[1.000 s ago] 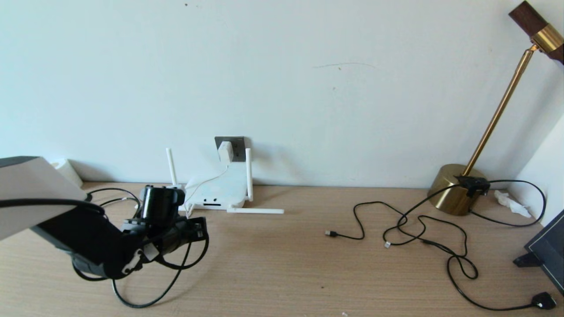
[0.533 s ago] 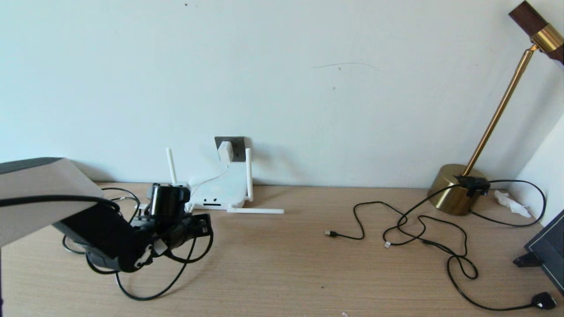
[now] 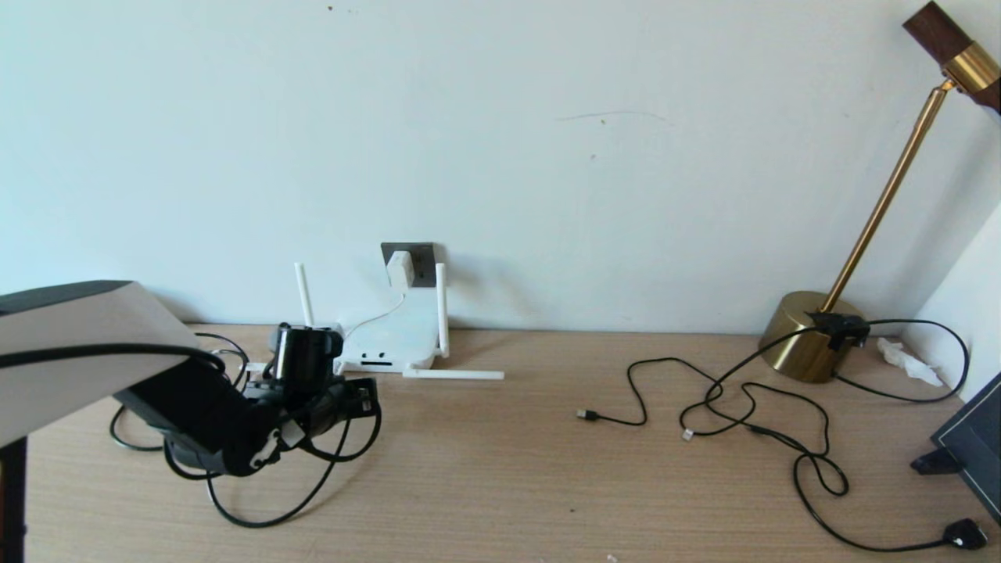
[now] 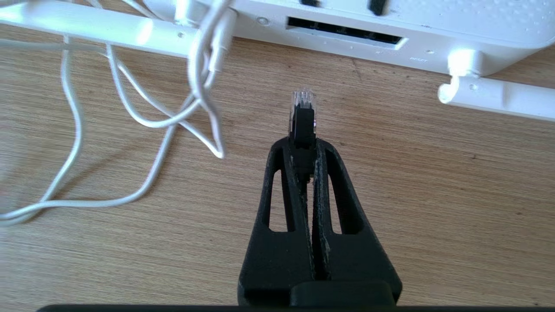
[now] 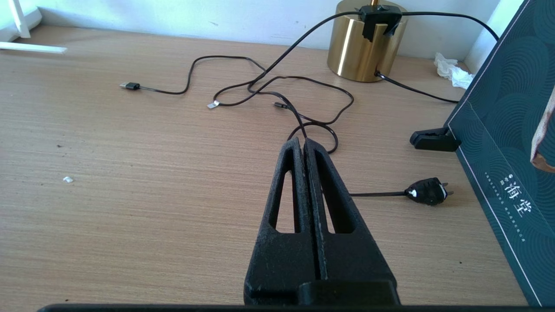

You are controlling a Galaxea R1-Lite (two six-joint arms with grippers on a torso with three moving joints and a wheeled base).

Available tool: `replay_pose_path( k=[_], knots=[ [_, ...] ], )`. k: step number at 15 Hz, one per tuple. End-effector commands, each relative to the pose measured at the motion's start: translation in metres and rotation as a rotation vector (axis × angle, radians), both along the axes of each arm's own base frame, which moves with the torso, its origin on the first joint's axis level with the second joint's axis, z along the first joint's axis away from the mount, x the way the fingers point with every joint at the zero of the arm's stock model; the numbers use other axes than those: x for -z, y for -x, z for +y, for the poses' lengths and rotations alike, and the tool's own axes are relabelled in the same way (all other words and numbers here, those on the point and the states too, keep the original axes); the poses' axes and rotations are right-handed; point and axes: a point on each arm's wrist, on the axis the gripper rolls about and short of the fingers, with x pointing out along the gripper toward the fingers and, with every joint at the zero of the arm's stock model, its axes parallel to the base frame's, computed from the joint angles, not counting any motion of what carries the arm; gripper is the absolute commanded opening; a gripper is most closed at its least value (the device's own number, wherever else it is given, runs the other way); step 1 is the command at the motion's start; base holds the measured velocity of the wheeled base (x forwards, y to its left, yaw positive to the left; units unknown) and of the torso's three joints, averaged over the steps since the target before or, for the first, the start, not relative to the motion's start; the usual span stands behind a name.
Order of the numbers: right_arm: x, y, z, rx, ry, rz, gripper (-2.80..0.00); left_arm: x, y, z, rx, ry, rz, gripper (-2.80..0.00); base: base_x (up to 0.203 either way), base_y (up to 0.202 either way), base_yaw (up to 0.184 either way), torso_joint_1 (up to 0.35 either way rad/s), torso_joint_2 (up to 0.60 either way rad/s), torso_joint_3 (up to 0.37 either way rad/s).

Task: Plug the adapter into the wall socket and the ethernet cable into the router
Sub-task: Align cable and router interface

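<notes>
Head view: adapter already seated in wall socket; left hand low on surface just short of router. Left wrist view: pinching ethernet cable, clear tip near port slot; best kept level, nudged toward one port, clear of white cord. Right wrist view: right hand pressed together, idle.

A home desk or small home-office corner, judging by its furnishings; a light wood-grain desk stands against a plain white wall; a brass desk lamp with a round base sits at the desk's far right corner; a white router rests at the back edge, below a grey wall socket; loose black cables trail across the right half; a dark patterned box with printed Chinese characters stands at the right edge.
</notes>
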Motion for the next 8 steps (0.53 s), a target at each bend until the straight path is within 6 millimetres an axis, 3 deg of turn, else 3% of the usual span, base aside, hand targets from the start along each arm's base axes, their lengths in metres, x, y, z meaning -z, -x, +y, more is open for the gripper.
replay_pose_path(
  k=[1,8],
  knots=[
    [-0.0001,-0.0001,0.0000,-0.002,0.001,0.000,-2.80,-0.0006,-0.0014,0.0040,-0.012,-0.002,-0.006,-2.80,0.000,0.000,0.000,0.000,0.00,0.000],
    [-0.0001,-0.0001,0.0000,0.000,0.001,0.000,-2.80,-0.0066,-0.0052,0.0075,0.035,-0.069,-0.015,-2.80,0.000,0.000,0.000,0.000,0.00,0.000]
  ],
)
